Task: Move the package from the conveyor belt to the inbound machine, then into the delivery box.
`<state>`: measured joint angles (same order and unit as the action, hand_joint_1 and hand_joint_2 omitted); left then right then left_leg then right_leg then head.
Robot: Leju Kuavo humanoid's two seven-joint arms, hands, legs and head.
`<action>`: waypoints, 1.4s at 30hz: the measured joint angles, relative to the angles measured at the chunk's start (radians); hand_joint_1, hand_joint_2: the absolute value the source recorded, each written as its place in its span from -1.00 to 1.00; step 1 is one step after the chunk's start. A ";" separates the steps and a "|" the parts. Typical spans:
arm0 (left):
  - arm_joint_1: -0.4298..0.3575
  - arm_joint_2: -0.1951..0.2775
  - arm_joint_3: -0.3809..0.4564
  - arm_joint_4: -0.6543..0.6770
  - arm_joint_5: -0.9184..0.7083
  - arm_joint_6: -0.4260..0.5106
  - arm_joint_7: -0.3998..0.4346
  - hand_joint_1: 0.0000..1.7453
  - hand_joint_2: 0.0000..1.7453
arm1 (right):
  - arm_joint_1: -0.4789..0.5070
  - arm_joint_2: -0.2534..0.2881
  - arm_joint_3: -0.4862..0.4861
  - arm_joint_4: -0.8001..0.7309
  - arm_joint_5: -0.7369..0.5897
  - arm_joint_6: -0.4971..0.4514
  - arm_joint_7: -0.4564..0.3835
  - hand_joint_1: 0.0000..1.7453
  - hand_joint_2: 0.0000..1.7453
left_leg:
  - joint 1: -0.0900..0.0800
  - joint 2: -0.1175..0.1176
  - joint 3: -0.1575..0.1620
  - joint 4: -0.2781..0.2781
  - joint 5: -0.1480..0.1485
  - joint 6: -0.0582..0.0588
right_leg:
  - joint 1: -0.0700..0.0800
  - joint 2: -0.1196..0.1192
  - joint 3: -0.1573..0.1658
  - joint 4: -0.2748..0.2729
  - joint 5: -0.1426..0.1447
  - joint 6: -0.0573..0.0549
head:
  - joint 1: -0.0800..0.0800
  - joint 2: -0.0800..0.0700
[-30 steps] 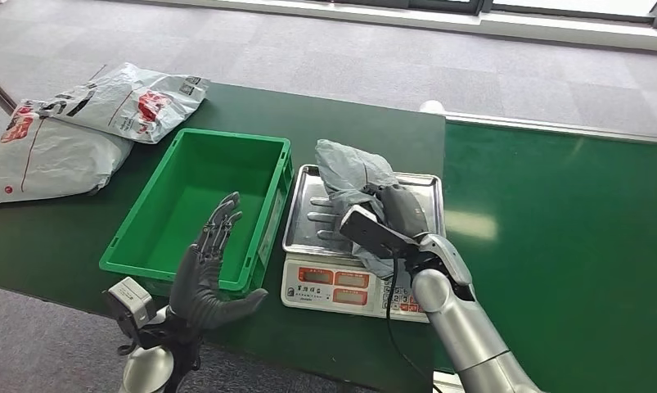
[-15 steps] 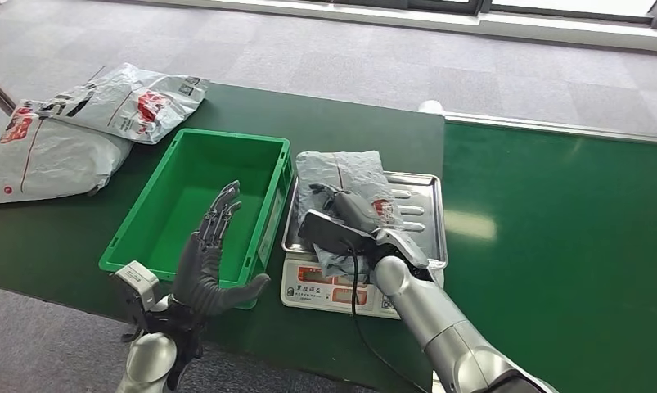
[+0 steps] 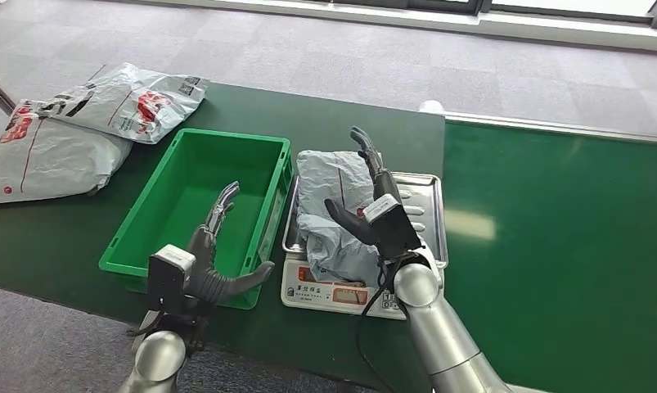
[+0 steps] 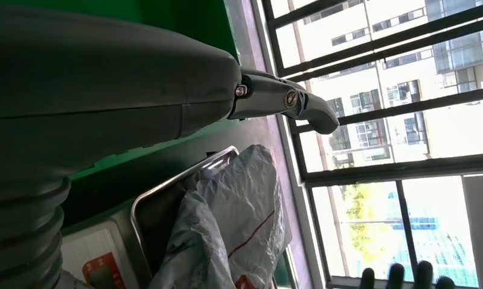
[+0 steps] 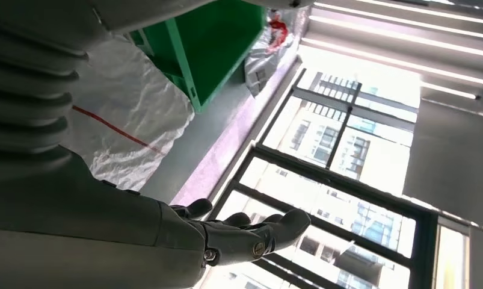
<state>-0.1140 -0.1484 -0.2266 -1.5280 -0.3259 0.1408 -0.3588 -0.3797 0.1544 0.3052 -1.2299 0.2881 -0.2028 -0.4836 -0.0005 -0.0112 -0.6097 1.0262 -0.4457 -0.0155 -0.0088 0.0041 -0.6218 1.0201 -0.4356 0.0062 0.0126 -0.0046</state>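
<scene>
A long green table (image 3: pixel 546 213) fills most of the room in front of the robot, its right part being the belt. On its far left end lie two white bags (image 3: pixel 71 131) with red print, one overlapping the other. Nearer the middle sits a green crate (image 3: pixel 137 246), open at the top. Just beside the crate, to its right, stands a scale (image 3: pixel 329 288) with a metal tray (image 3: pixel 429 214) on top (the red-and-white button panel faces the robot).

The grey package (image 3: pixel 335 214) lies crumpled on that tray, its near end hanging over the tray's rim toward the panel; a thin red line runs across it.

The right hand (image 3: pixel 372 211) is raised over the package, fingers spread and pointing up, holding nothing; I cannot tell whether its heel touches the plastic. The left hand (image 3: pixel 216 260) hovers at the crate's near wall, fingers straight and thumb out to the side, also holding nothing.
</scene>
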 joint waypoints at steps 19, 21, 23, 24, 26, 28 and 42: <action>-0.419 -0.124 -0.171 0.454 -0.481 0.134 0.340 -1.00 1.00 | 0.428 -0.055 -0.327 -0.457 -0.241 -0.464 -0.213 -1.00 1.00 | -0.002 0.001 -0.001 0.001 -0.003 0.004 | -0.002 0.000 0.000 -0.001 0.000 0.002 | 0.000 0.000; -0.451 -0.148 -0.192 0.515 -0.528 0.115 0.373 -1.00 1.00 | 0.435 -0.054 -0.327 -0.469 -0.215 -0.466 -0.212 -1.00 1.00 | -0.002 0.001 -0.001 0.001 -0.003 0.004 | -0.002 0.000 0.000 -0.001 0.000 0.002 | 0.000 0.000; -0.485 -0.170 -0.210 0.581 -0.559 0.098 0.404 -1.00 1.00 | 0.436 -0.052 -0.327 -0.478 -0.192 -0.465 -0.202 -1.00 1.00 | -0.002 0.001 -0.001 0.002 -0.003 0.004 | -0.002 0.000 0.000 -0.001 0.000 0.002 | 0.000 0.000; -0.503 -0.180 -0.221 0.615 -0.563 0.089 0.419 -1.00 1.00 | 0.436 -0.051 -0.327 -0.481 -0.182 -0.463 -0.195 -1.00 1.00 | -0.002 0.001 -0.001 0.002 -0.003 0.004 | -0.002 0.000 0.001 -0.001 0.000 0.002 | 0.000 0.000; -0.536 -0.196 -0.254 0.680 -0.539 0.073 0.447 -1.00 1.00 | 0.434 -0.047 -0.327 -0.486 -0.164 -0.455 -0.182 -1.00 1.00 | -0.002 0.001 -0.001 0.002 -0.003 0.004 | -0.002 0.000 0.001 -0.001 0.000 0.002 | 0.000 0.000; -0.559 -0.207 -0.300 0.736 -0.497 0.067 0.470 -0.44 1.00 | 0.432 -0.042 -0.327 -0.489 -0.152 -0.445 -0.174 -1.00 1.00 | -0.002 0.001 -0.001 0.002 -0.002 0.004 | -0.002 0.000 0.001 -0.001 0.000 0.002 | 0.000 0.000; -0.662 -0.222 -0.616 0.938 -0.285 0.009 0.549 1.00 1.00 | 0.409 -0.008 -0.329 -0.499 -0.088 -0.370 -0.137 -1.00 1.00 | -0.002 0.001 0.000 0.001 -0.003 0.004 | -0.002 -0.001 0.003 -0.001 0.000 0.003 | 0.000 0.000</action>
<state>-0.7756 -0.3700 -0.8428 -0.5903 -0.6105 0.1502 0.1901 0.0292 0.1459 -0.0238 -1.7287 0.2003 -0.5731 -0.6210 -0.0024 -0.0106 -0.6096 1.0276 -0.4484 -0.0112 -0.0107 0.0032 -0.6190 1.0193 -0.4357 0.0091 0.0127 -0.0046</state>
